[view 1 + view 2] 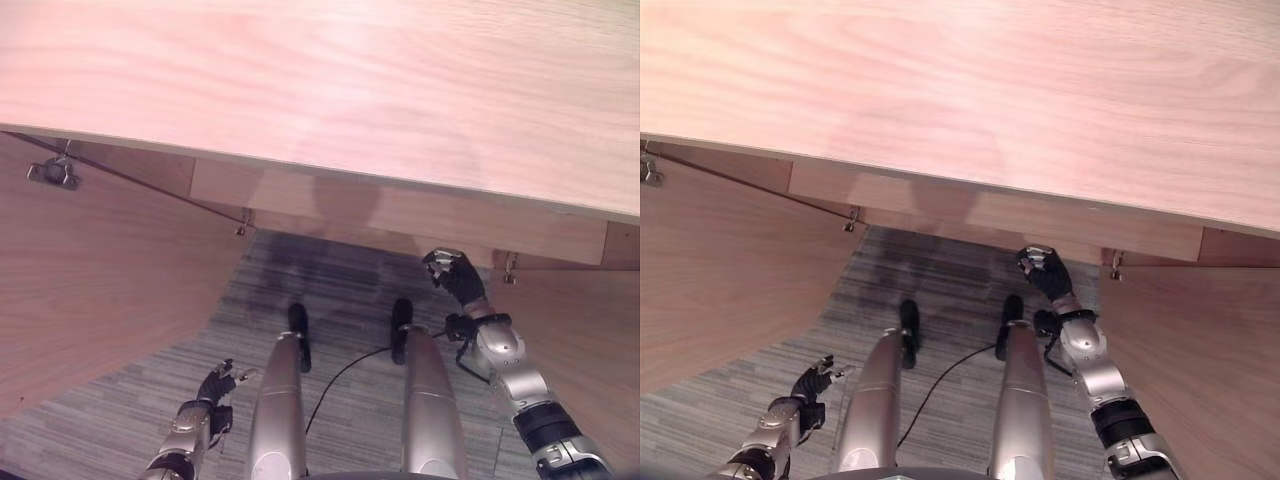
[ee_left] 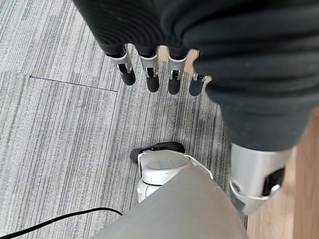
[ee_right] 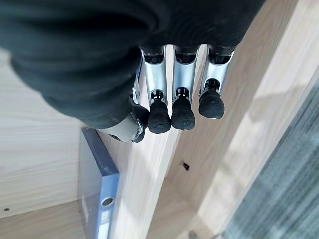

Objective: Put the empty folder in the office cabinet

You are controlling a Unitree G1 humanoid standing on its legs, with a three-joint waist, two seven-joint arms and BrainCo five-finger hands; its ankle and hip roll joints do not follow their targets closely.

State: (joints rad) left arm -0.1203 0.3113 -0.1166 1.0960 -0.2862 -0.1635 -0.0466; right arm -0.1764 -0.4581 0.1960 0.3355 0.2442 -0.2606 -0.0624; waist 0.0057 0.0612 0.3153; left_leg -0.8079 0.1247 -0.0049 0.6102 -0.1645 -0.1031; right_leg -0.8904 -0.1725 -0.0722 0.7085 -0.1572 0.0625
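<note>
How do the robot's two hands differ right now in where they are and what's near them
The right hand is raised to the cabinet's lower edge; the left hand hangs low over the grey carpet. The right hand has a blue folder standing just past its fingers, against the wood; the left has only carpet past its fingers. The left is open with fingers relaxed, holding nothing; the right is nearly closed.

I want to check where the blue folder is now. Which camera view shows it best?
The right wrist view: the blue folder stands upright against a wooden cabinet panel, past the right hand. In both eye views the cabinet top covers that spot.
</note>
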